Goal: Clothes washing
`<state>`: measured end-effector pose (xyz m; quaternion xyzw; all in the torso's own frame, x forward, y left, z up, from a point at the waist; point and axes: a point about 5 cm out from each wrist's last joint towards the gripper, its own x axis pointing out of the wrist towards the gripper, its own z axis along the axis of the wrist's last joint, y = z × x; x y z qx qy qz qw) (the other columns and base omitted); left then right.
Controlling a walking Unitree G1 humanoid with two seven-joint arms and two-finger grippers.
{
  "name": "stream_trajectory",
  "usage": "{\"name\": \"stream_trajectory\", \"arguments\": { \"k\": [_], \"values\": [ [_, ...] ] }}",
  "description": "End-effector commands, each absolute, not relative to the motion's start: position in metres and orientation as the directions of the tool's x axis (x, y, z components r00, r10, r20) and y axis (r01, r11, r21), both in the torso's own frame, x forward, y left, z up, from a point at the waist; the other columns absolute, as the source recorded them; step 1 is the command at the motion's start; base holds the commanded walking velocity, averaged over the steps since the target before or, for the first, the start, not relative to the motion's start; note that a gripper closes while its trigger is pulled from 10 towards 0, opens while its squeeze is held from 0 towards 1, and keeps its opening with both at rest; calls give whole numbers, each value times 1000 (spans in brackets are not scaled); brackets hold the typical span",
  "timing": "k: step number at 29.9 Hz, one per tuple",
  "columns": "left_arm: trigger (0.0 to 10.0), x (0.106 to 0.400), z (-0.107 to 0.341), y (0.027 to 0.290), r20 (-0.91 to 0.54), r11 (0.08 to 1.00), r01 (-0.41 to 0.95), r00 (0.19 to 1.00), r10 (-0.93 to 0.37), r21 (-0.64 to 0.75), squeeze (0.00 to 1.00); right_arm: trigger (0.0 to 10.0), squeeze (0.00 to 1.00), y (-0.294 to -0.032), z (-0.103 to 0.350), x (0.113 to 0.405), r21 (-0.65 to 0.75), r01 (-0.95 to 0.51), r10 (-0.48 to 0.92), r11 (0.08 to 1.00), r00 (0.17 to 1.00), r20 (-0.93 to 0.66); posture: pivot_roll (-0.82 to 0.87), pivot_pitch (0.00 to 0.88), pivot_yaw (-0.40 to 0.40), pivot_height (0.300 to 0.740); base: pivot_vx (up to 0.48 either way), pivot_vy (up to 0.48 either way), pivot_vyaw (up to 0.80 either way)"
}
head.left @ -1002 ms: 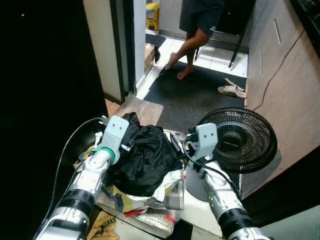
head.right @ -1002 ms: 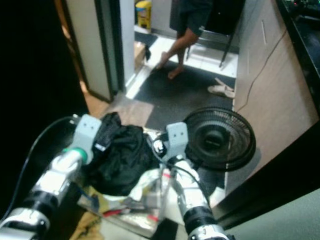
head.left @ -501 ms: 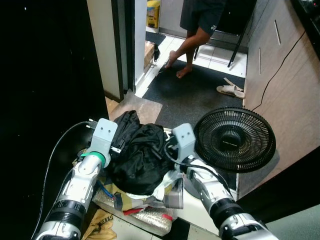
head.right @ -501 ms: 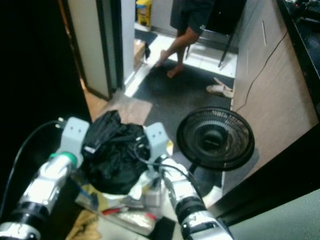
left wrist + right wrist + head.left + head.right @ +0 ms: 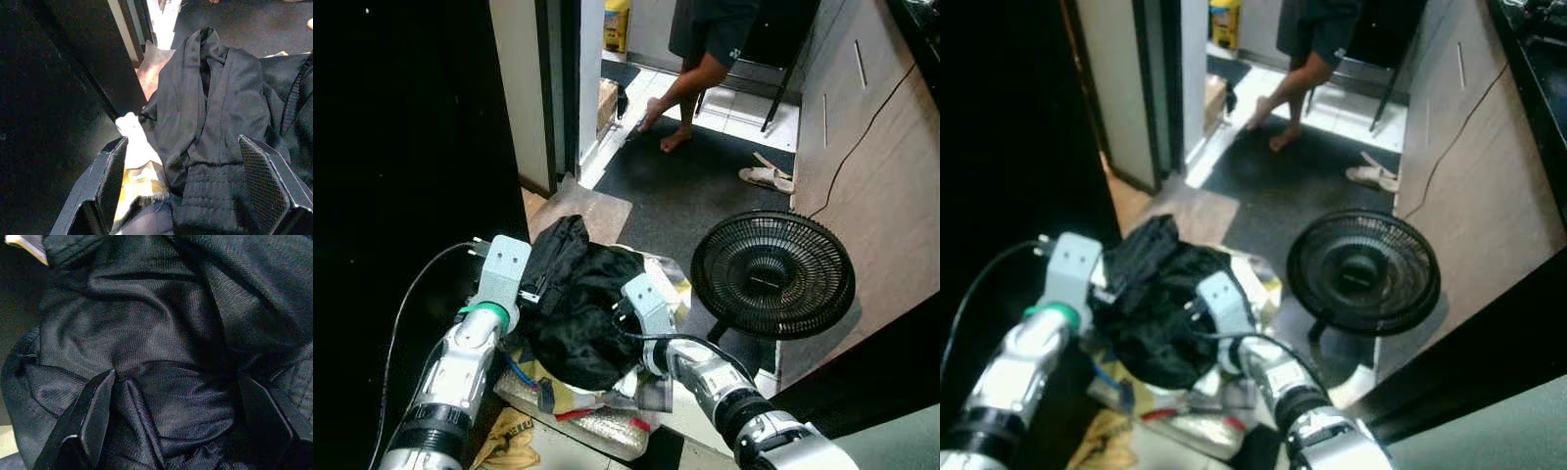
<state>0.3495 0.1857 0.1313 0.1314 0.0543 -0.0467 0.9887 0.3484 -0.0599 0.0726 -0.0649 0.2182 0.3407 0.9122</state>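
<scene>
Left eye view puts our left gripper [image 5: 530,286] and right gripper [image 5: 619,311] on either side of a crumpled black fabric garment [image 5: 582,308], which lies atop a heap of mixed clothes [image 5: 607,392] beside a round black floor fan [image 5: 771,274]. Wrist views show both pairs of black fingers [image 5: 111,169] spread wide, fabric between them. A person's bare legs [image 5: 680,93] stand beyond.

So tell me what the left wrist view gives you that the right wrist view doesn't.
Left wrist view: the left gripper open around a fold of the black garment, with a white and yellow cloth beside it and the door frame beyond. Right wrist view: the right gripper open, pressed close on dark knit fabric. Both share that black garment between open fingers.
</scene>
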Motion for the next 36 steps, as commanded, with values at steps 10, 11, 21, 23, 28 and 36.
{"name": "stream_trajectory", "arguments": {
  "k": [10,11,21,23,28,36],
  "values": [
    [10000,339,122,190,-155,966,89,986,-52,242,0,0,0,-82,64,350,129,-508,502,852,720,-479,128,207,-27,731,0,0,0],
    [10000,339,121,189,-157,966,89,986,-52,242,0,0,0,-84,64,351,148,-487,494,861,728,-475,128,207,-27,731,0,0,0],
    [10000,333,119,191,-172,966,86,984,-45,242,0,0,0,-81,59,346,302,-438,532,847,703,-472,141,223,-22,731,0,0,0],
    [10000,331,118,192,-175,966,83,984,-41,243,0,0,0,-81,59,346,303,-439,534,846,700,-475,143,228,-21,731,0,0,0],
    [10000,327,116,195,-184,967,76,982,-31,245,0,0,0,-80,58,345,311,-441,539,842,695,-475,147,233,-24,731,0,0,0],
    [10000,323,115,196,-189,967,67,982,-20,244,0,0,0,-76,64,348,351,-438,559,827,704,-438,151,226,-22,731,0,0,0]
  ]
}}
